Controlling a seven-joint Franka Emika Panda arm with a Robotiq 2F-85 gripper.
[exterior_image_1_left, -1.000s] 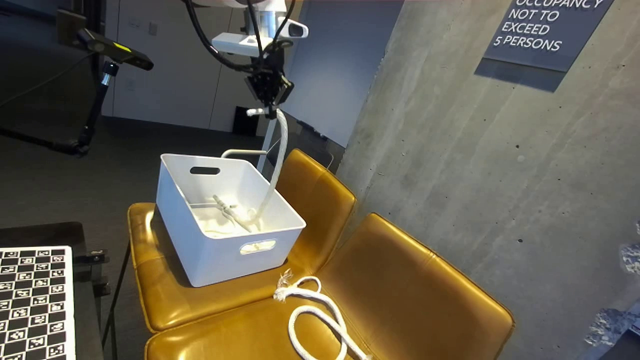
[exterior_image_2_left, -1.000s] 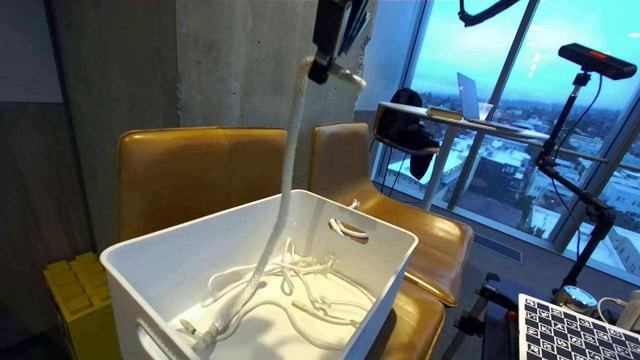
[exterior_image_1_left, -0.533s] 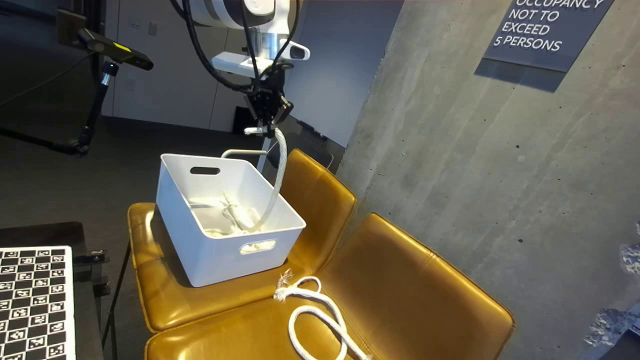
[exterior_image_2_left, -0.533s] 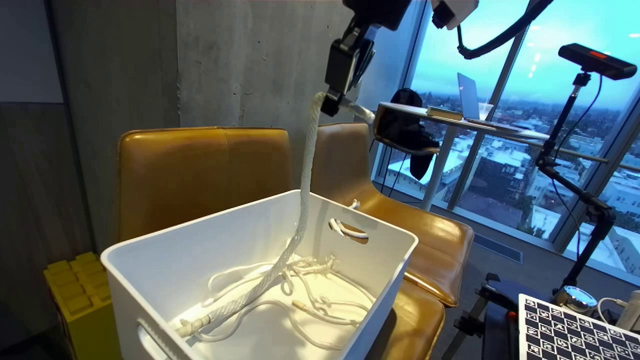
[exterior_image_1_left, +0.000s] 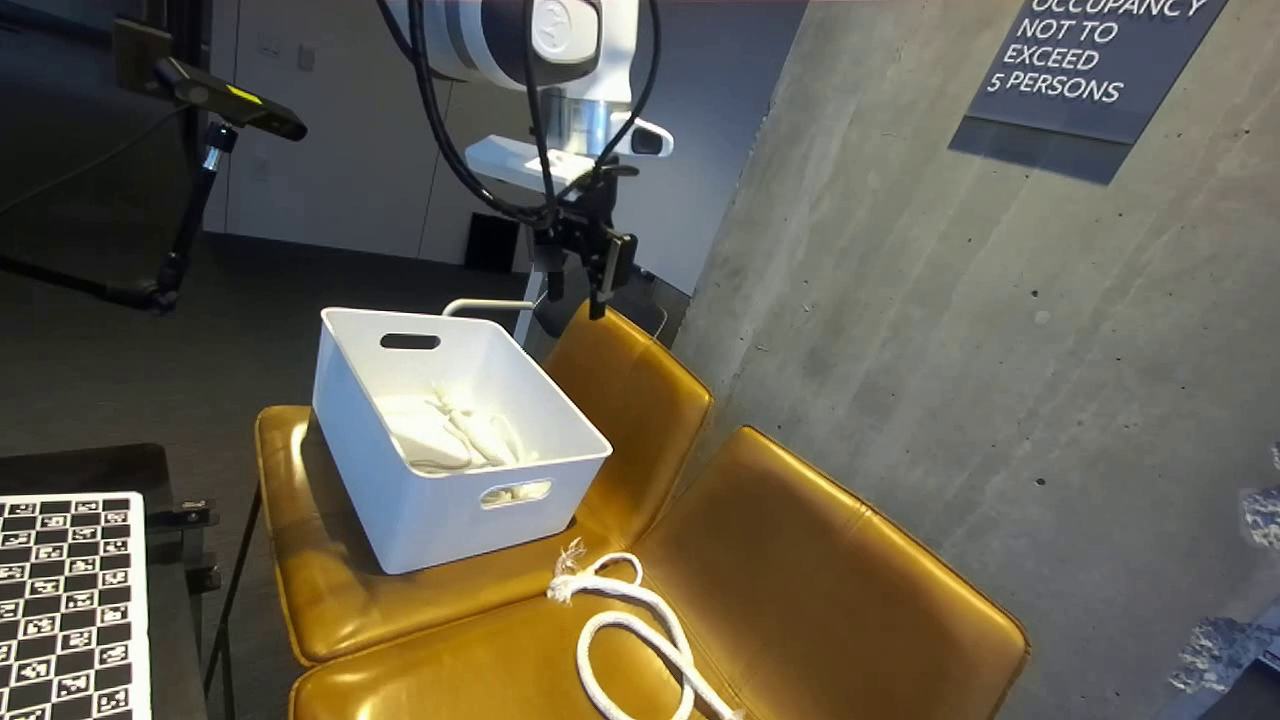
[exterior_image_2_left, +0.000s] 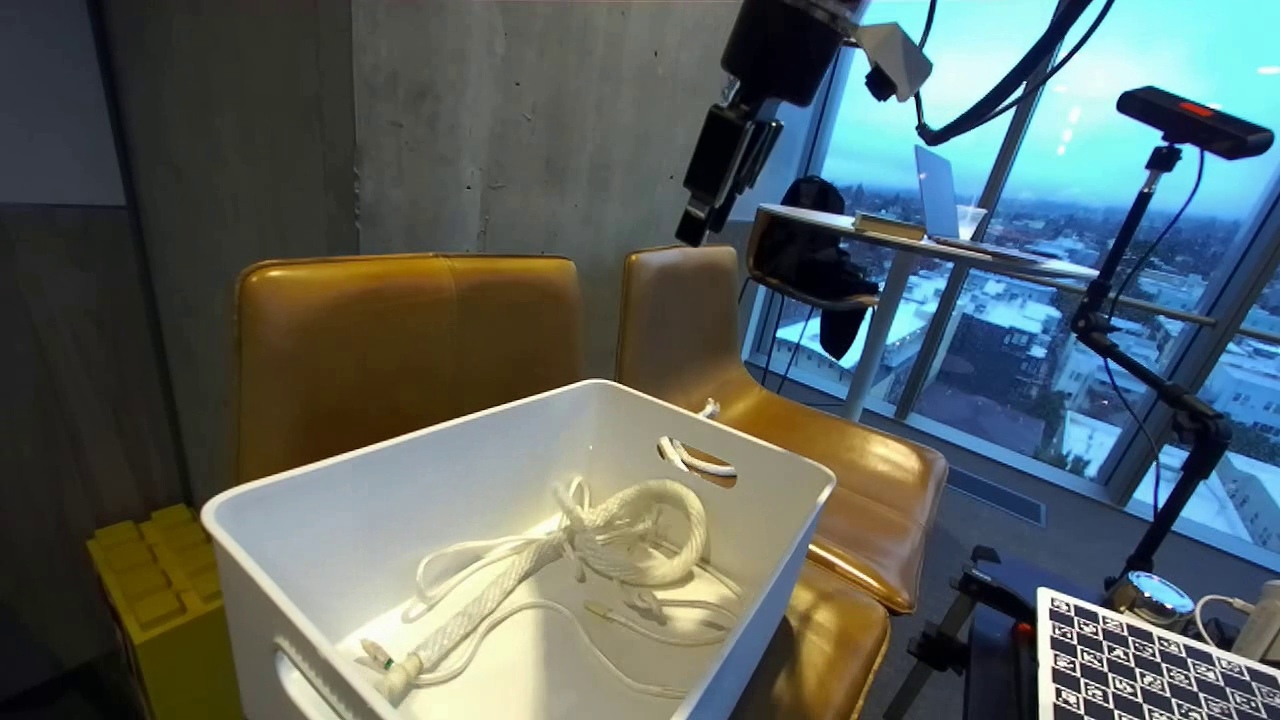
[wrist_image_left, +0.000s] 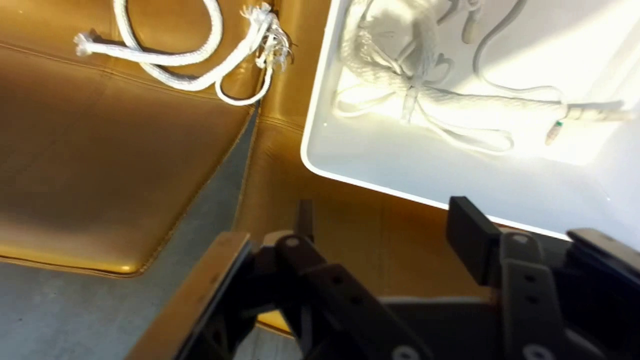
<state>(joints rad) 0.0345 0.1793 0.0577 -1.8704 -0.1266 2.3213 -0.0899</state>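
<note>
Change: the thick rope (exterior_image_2_left: 520, 567) no longer hangs from my gripper (exterior_image_1_left: 577, 298); it's looped down inside the white box (exterior_image_1_left: 440, 525), below me. Jaws stand spread with nothing between them, so I'd call that release done. Edges: in the wrist view the box rim (wrist_image_left: 380, 188) cuts behind one jaw, and a chair back (exterior_image_1_left: 640, 390) sits under me. Open air above the box. The other rope (wrist_image_left: 190, 82) is farther off, mostly on the next chair (exterior_image_1_left: 840, 560).

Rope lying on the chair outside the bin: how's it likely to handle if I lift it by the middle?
The rope will probably droop on both sides of the grip, since it lies in loose curves. It looks slim, so it's likely light. Its frayed end splays out and may catch on things.
</note>
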